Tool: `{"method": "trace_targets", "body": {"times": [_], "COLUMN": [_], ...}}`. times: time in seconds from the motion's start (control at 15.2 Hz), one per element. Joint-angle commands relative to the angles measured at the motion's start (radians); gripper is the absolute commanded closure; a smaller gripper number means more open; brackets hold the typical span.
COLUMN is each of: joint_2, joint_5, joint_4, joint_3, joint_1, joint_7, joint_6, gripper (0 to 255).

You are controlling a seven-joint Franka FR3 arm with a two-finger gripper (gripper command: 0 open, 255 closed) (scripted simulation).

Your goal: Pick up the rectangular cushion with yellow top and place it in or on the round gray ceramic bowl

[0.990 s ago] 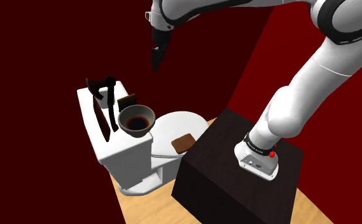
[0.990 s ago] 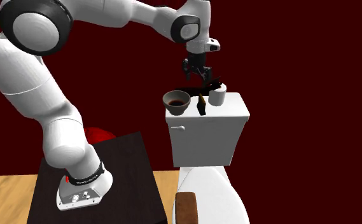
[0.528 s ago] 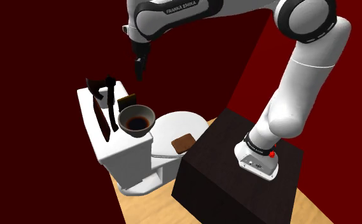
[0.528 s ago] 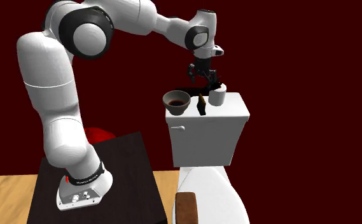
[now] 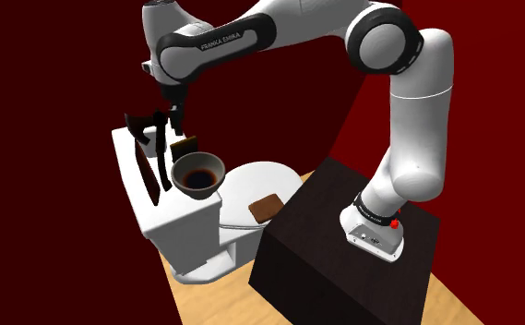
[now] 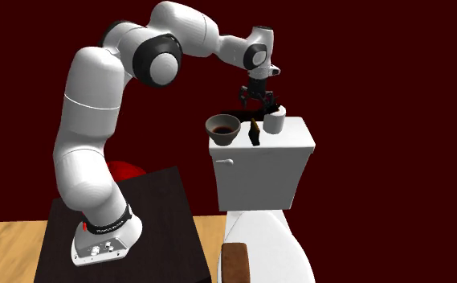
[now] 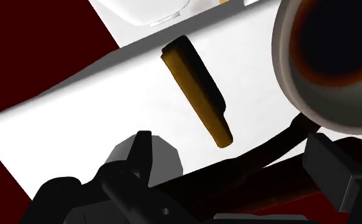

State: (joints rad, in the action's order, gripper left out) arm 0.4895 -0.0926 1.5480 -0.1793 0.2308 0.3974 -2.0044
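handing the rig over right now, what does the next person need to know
Gripper: open, empty, hovering just above the toilet tank lid, close to the cushion.
Cushion: standing on edge on the lid beside the grey bowl, not held.
Done: arm positioned over the lid; no grasp yet.
Left: lower, close on the cushion, lift it, set it in the bowl.
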Motion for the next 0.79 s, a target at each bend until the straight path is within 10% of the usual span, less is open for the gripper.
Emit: {"method": "trace_targets", "body": {"times": [0.0, 0.73], "joint_2": [0.082, 0.221], "joint_5": [-0.021, -0.053], "joint_4": [-0.084, -0.155], "joint_3": [-0.006, -0.006], "joint_1": [0.021, 0.053], "joint_7": [0.023, 0.046], "joint_6": [0.015, -0.038], "gripper": [0, 0]}}
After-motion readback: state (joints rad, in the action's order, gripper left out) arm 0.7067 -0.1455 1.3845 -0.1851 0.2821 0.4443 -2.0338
